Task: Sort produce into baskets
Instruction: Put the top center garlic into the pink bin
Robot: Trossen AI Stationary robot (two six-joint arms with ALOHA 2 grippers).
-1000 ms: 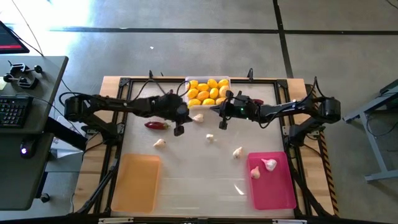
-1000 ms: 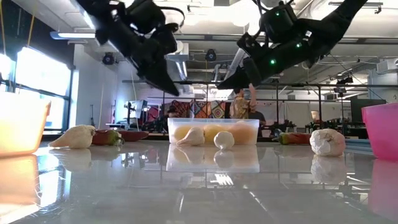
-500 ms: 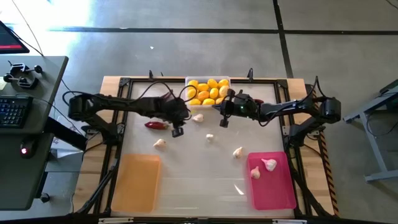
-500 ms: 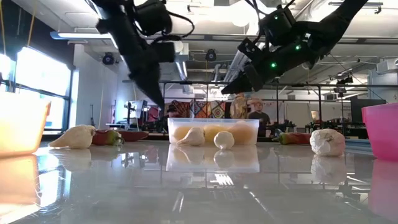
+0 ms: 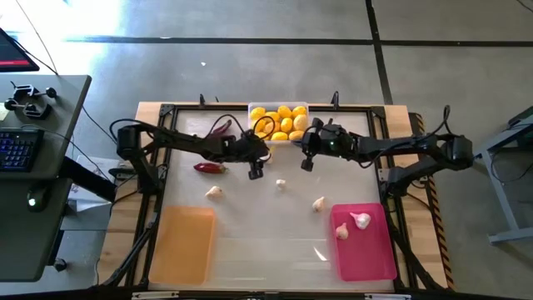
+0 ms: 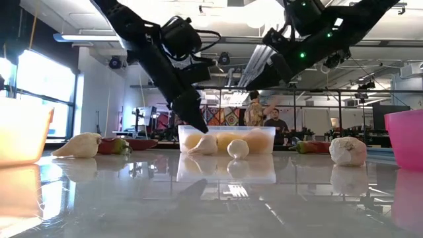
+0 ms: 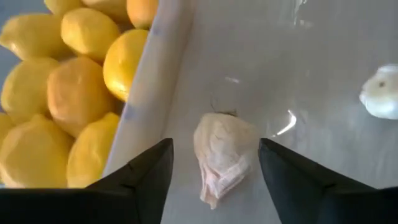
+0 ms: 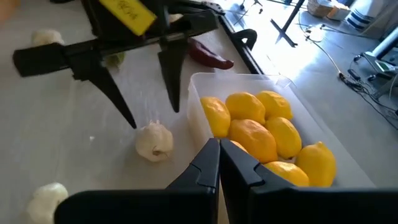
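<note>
Left gripper (image 7: 214, 163): fingers spread wide, held above a garlic bulb (image 7: 222, 152) that lies on the table, not yet pinched.
Garlic bulb position: just beside the wall of the clear tray (image 7: 149, 81), which runs along the outside of one finger and holds the lemons (image 7: 68, 93).
Risk, tray wall: that finger looks very close to the tray wall; closing or lowering could nudge or snag the tray and shift the fruit.
Risk, grasp: the bulb is papery and tapered, its narrow end pointing back toward the wrist; an off-centre pinch could squirt it out or roll it along the glossy table (image 5: 266, 233).
Right gripper (image 8: 219, 163): fingers pressed together, holding nothing, raised over the near edge of the clear tray.
Risk, arms: the right gripper hangs near the left one, so a lift toward the pink tray (image 5: 366, 246) may cross its path.
Other garlic: a second bulb (image 7: 380, 93) lies well beyond the fingertips.
</note>
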